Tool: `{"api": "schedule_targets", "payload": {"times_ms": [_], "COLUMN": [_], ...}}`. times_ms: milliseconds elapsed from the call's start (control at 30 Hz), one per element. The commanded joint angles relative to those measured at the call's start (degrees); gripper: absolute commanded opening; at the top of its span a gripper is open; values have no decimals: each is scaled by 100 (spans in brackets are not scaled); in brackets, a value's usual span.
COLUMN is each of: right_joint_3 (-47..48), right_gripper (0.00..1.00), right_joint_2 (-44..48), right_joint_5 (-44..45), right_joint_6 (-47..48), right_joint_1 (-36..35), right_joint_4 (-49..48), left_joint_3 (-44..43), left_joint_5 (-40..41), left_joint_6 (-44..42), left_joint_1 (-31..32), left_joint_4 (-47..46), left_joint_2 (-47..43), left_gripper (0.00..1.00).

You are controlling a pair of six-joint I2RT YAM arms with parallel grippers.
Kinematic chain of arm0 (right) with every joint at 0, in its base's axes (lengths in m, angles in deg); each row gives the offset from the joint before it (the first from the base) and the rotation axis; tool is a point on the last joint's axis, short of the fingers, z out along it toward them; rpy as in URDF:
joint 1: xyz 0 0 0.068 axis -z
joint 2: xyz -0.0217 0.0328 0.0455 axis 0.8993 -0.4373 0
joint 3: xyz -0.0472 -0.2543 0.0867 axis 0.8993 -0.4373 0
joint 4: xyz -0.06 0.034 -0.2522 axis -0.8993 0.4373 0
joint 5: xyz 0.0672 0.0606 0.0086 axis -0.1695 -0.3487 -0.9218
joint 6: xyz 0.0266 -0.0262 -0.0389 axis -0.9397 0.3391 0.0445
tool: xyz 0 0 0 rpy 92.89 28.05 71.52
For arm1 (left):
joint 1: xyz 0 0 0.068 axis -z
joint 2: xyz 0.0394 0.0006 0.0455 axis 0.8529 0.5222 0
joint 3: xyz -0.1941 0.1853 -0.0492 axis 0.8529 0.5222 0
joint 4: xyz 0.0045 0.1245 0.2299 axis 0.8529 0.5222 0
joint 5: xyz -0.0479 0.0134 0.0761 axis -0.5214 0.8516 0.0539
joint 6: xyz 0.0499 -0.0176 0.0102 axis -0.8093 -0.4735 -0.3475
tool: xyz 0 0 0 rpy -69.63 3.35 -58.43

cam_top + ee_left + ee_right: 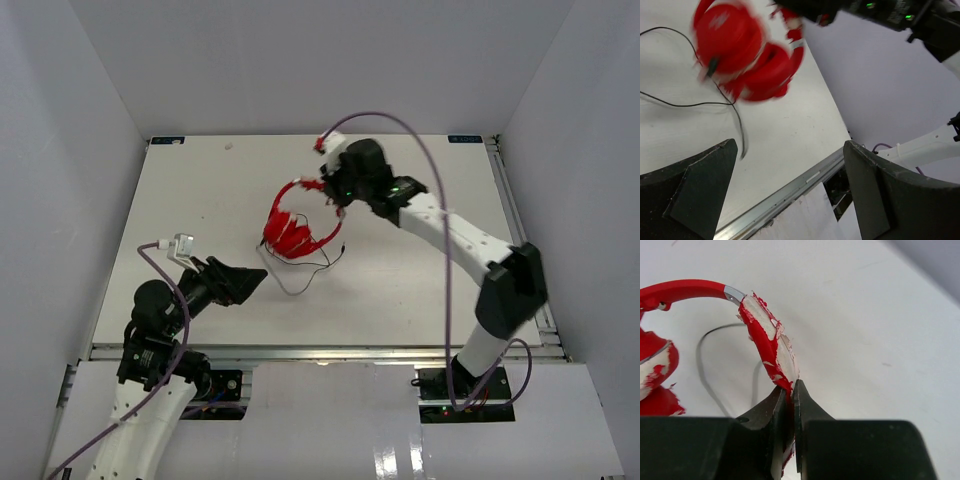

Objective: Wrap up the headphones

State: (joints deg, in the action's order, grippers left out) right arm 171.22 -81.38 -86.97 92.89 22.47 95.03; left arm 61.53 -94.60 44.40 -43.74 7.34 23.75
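A white tabletop (200, 180), boxed in by plain white walls, fills my view from above. At its near left, my left claw (257, 283) is spread wide and holds nothing, pointing toward the bright red headphones (287, 237) near the middle, whose thin black cable (283, 290) loops on the surface just in front of them. To their right, my right claw (790, 388) is pinched tight on the peeling padded headband (767, 337), with the earcups off to its left.
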Motion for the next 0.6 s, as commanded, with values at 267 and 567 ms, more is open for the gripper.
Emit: {"api": "schedule_targets", "payload": {"times_ms": [267,567], "right_joint_3": [-2035,-2226], "right_gripper": [8,8], "right_joint_2": [3340,3675], "right_joint_5": [2409,1111], "right_joint_6": [-1588,-2157], "right_joint_1": [2194,3315], "right_joint_4": [-879,-639], "left_joint_3": [-29,96], "left_joint_5": [124,635], "left_joint_6": [-784,-2461], "left_joint_1": [1379,2690], "left_joint_4": [-3449,-7039], "left_joint_2": [3401,6143], "left_gripper": [98,98]}}
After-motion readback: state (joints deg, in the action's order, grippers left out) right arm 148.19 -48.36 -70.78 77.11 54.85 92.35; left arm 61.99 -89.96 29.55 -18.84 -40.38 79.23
